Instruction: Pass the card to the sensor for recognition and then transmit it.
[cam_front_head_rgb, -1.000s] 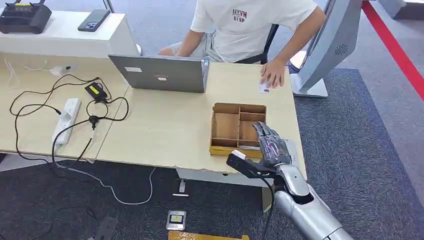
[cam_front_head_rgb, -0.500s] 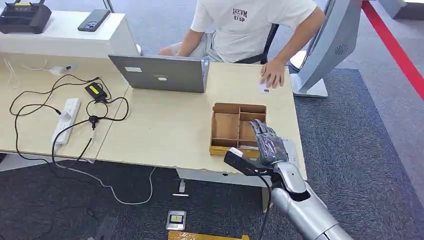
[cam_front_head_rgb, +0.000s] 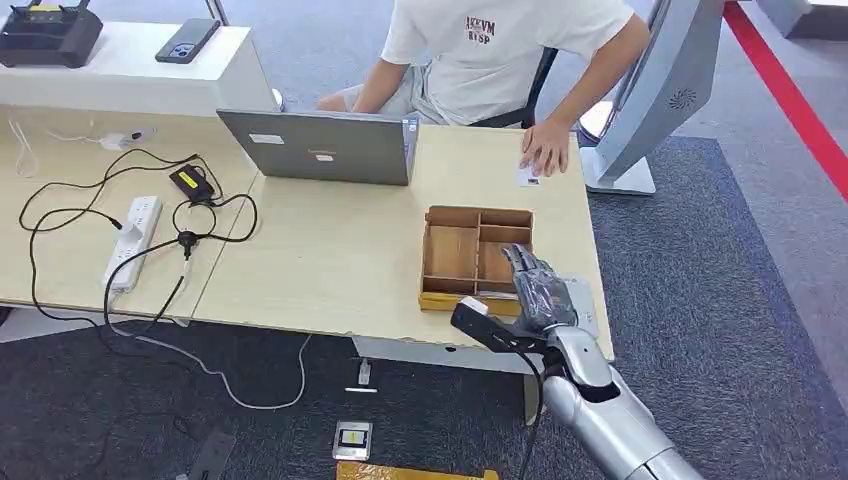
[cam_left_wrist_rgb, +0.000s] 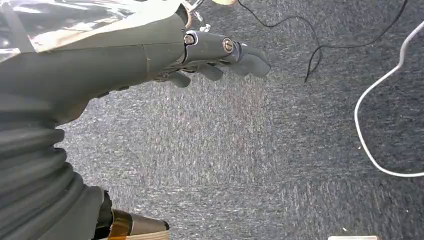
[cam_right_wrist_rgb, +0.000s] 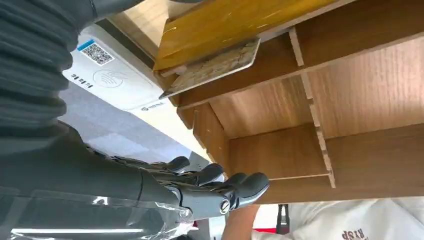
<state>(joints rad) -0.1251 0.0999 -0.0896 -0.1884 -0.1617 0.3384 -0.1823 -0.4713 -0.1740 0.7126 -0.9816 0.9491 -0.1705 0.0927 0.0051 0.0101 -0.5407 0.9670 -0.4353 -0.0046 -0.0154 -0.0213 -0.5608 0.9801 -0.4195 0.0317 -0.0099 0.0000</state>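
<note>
White sensor (cam_right_wrist_rgb: 117, 80) w/ QR label; right hand (cam_front_head_rgb: 540, 285) empty, fingers apart, over box (cam_front_head_rgb: 450, 255).

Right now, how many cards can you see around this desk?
2. A patterned card sits tilted in the wooden box by the robot's right hand; a white card lies under a person's hand. More may be hidden.

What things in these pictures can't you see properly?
- Card in the wooden box: the head view shows only a thin pale strip of it beside the right hand; the right wrist view shows it tilted, print unreadable.
- White sensor: partly behind the box and hand.
- Second card: partly under the person's hand, too small to read.
- Left hand: over carpet; its palm faces away.
</note>
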